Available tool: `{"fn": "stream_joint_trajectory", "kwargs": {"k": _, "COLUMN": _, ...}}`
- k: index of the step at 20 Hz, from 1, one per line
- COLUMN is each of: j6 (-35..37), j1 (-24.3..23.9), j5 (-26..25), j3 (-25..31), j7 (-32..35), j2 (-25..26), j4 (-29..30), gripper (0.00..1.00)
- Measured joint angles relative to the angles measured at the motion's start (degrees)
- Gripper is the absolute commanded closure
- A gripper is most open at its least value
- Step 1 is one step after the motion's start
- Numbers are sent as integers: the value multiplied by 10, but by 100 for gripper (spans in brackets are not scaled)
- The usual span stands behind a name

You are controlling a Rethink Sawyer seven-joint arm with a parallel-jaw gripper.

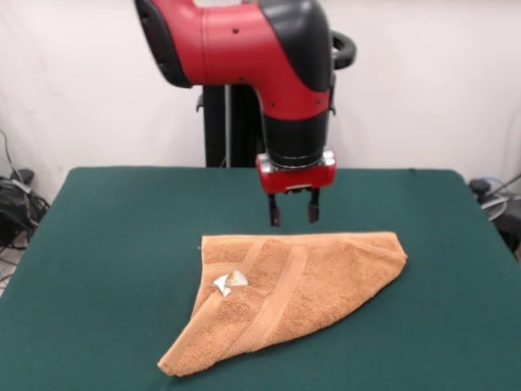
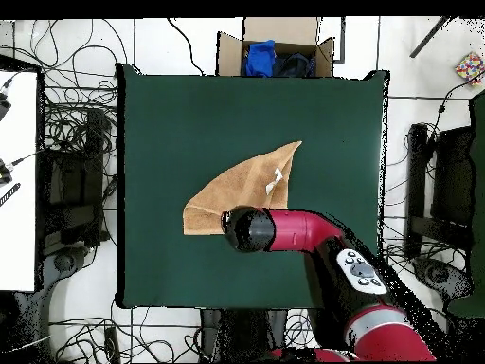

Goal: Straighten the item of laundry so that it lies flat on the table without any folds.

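- Towel (image 1: 301,285): orange-tan terry, lying folded over on itself into a rough triangle rather than spread square. In the front view one straight edge is running along the far side, a rounded corner is sitting at the picture's right, and a long point is tapering toward the near left.
- Woven bands (image 1: 273,305): flat strips are crossing the upper layer diagonally, running from near the far edge down toward the tapering point; a fold line is showing beside them.
- Care tag (image 1: 229,282): small, white, crumpled, lying on top of the towel toward its left side in the front view; in the overhead view it is showing as a pale fleck (image 2: 276,180) near the pointed end.
- Position of towel: resting on the table (image 1: 106,244) near its middle, well clear of every table edge, as the overhead view (image 2: 248,185) is confirming.
- Table: dark green felt-like cover, much wider than the towel.
- Gripper (image 1: 294,213): hanging from the red and black arm (image 1: 244,41), hovering just above the towel's far edge; its two dark fingers are standing apart with a gap showing between them, holding nothing.
- Overhead view of arm (image 2: 284,230): its dark rounded end is covering the towel's edge nearest the robot, hiding the gripper from that camera.
- Cardboard box (image 2: 275,52): standing beyond the table's far edge in the overhead view, holding blue and dark items.
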Motion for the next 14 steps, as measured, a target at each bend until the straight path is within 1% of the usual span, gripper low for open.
{"fn": "stream_joint_trajectory", "kwargs": {"k": 7, "j6": -2, "j1": -30, "j5": -22, "j3": 0, "j7": 0, "j2": 11, "j4": 0, "gripper": 0}}
{"fn": "stream_joint_trajectory", "kwargs": {"k": 14, "j6": -57, "j1": -26, "j5": -47, "j3": 0, "j7": 0, "j2": 50, "j4": -6, "gripper": 0}}
